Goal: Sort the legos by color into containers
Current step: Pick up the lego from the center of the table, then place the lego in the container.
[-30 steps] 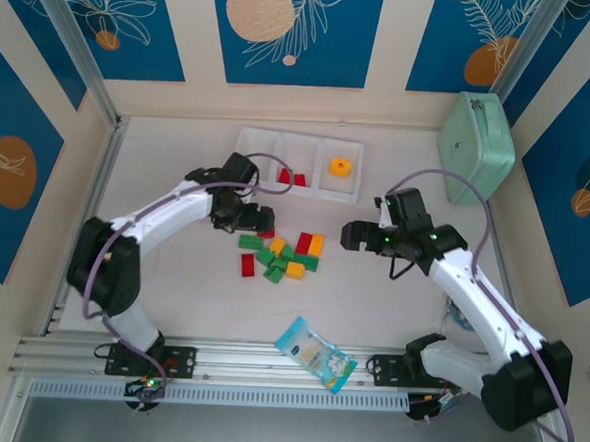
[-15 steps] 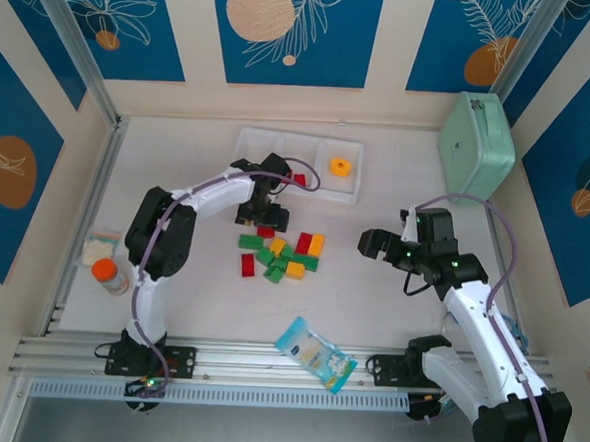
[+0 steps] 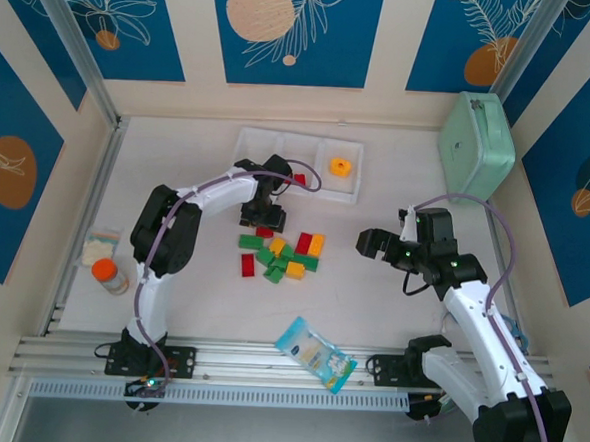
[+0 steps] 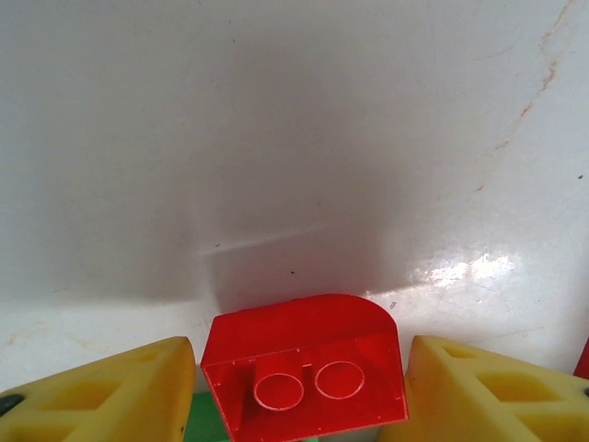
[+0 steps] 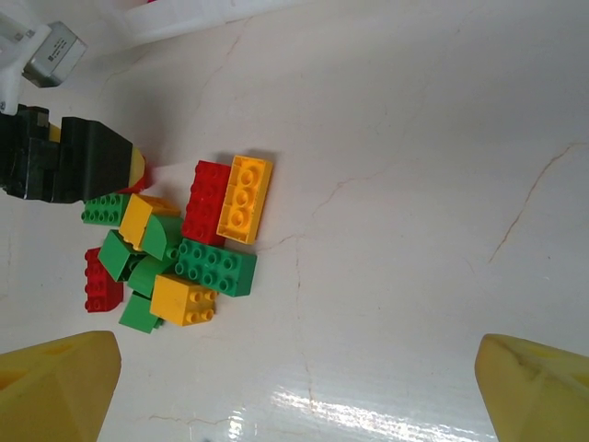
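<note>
This is a robotics lab test cell, not a home or a shop. A bare white table [image 3: 389, 317] is boxed in by cream walls hung with printed blue panels [image 3: 292, 30] of leaves and orange discs. A ribbed aluminium rail [image 3: 266, 365] runs along the bottom of the top view, and an aluminium post [image 3: 75, 52] slants across the upper left. The white-and-black left arm [image 3: 191, 200] and right arm [image 3: 480, 312] are bolted to that rail. The table carries only small props: toy bricks [image 3: 283, 255], a white divided tray, an orange-capped jar, two packets and a mint-green case [image 3: 475, 142].
</note>
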`<state>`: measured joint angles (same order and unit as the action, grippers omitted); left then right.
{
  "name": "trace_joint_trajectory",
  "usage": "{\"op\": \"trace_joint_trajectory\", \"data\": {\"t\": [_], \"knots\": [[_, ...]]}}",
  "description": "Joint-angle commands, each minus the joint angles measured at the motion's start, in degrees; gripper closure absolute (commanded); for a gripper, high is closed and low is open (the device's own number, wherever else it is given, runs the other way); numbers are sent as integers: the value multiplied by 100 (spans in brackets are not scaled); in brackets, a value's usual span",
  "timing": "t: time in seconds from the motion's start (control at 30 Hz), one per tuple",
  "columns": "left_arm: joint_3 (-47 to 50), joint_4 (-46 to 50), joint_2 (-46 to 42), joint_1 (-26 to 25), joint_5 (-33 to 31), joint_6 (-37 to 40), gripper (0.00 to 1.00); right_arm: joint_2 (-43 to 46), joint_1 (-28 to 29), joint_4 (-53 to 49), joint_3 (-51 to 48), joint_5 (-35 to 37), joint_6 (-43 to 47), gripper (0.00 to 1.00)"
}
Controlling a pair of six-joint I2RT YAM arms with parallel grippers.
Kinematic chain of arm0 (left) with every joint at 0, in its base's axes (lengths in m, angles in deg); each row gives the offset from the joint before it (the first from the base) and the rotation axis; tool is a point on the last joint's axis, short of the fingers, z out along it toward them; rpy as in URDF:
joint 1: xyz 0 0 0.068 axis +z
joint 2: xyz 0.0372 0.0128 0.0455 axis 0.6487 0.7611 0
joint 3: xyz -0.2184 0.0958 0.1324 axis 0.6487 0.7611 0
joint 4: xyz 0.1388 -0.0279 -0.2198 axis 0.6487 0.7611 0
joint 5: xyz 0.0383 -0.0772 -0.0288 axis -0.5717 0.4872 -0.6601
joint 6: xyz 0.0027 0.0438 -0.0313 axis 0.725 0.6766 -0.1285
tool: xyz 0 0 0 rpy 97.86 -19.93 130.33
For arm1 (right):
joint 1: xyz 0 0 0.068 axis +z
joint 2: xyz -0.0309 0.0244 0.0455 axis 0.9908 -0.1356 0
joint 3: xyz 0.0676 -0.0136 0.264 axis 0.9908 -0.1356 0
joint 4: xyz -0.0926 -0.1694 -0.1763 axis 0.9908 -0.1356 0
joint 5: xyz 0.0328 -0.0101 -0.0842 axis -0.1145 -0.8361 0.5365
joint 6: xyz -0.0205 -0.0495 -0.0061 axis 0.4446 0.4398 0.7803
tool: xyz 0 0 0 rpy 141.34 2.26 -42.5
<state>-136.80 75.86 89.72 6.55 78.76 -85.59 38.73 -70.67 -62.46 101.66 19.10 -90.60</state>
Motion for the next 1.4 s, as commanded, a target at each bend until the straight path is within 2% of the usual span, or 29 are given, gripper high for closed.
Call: {"op": "trace_joint_trajectory", "data": {"t": [0.0, 0.33, 0.53, 0.7, 0.9, 1.03, 1.23, 1.37], "knots": [[67, 71, 102, -30, -28, -84, 38, -72, -32, 76, -113, -181, -71, 1], [179, -75, 259, -27, -56, -152, 41, -205, -36, 68, -82, -155, -55, 1], [253, -174, 160, -29, -78, -178, 51, -243, -21, 77, -122, -153, -39, 1], [176, -158, -82, -21, -166, -214, 65, -167, -19, 33, -100, -80, -34, 1], [-79, -605, -507, -14, -365, -243, 68, -1, -20, 18, -112, 85, -64, 1], [-1035, -786, -202, 18, -434, -15, 69, -62, 58, 28, -131, 103, -55, 1], [-3193, -505, 1121, 39, -600, 379, 71, -147, 283, -118, -117, 176, -25, 1], [-4205, -588, 1874, 150, -687, 318, 71, -108, 422, -108, -257, 314, -57, 1]]}}
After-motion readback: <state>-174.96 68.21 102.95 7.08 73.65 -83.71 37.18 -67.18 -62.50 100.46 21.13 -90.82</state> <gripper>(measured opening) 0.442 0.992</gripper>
